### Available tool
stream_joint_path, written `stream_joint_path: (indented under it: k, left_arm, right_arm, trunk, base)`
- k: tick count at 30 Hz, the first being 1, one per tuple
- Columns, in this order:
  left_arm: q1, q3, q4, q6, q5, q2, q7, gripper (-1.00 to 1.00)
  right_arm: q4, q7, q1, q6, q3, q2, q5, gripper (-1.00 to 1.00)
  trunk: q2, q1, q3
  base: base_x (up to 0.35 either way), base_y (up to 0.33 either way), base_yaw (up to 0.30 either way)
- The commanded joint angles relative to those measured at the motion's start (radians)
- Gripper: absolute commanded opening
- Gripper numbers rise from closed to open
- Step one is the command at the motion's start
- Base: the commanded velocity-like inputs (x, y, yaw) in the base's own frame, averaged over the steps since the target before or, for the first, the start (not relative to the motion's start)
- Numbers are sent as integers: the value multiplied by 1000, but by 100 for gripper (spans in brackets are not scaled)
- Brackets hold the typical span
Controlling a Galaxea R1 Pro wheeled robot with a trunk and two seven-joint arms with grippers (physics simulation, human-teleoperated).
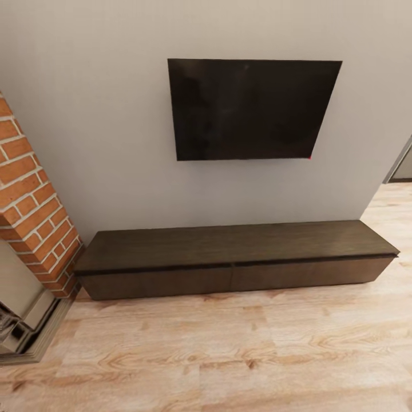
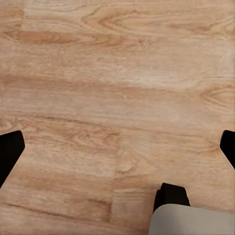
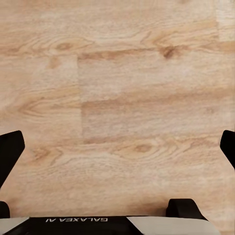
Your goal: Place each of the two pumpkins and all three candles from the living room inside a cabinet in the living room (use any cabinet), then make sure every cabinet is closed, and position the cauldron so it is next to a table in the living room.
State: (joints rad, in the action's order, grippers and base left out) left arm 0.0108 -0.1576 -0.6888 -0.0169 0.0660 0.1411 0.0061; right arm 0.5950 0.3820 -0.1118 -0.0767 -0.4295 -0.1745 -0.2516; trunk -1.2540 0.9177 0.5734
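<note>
Facing the shut cabinet (image 1: 234,260), I should roll nearer, squarely; left gripper (image 2: 117,147) and right gripper (image 3: 117,147) both spread, empty over floor (image 1: 229,355).

Head faces cabinet (image 1: 234,269); wrists face floor (image 2: 117,88).

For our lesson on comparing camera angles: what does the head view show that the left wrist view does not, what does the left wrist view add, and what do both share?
The head view has the long dark cabinet with its fronts shut, a black TV on the grey wall above it, and a brick column at the side. The left wrist view adds the left gripper, its dark fingertips spread wide apart with nothing between them. Both share the light wooden floor.
</note>
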Motion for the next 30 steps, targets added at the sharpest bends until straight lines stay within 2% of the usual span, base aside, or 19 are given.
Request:
stream_joint_path:
  k: [1,21,30]
  left_arm:
    - [0,0,0,0,0,0,0,100]
    - [0,0,0,0,0,0,0,100]
    - [0,0,0,1,0,0,0,100]
  right_arm:
    - [0,0,0,0,0,0,0,100]
    - [0,0,0,0,0,0,0,100]
    - [-1,-4,1,1,-3,0,-1,100]
  trunk:
    - [0,0,-2]
    - [0,0,-33]
    - [0,0,-36]
  base:
    - [0,0,98]
    - [78,2,100]
    - [119,43,34]
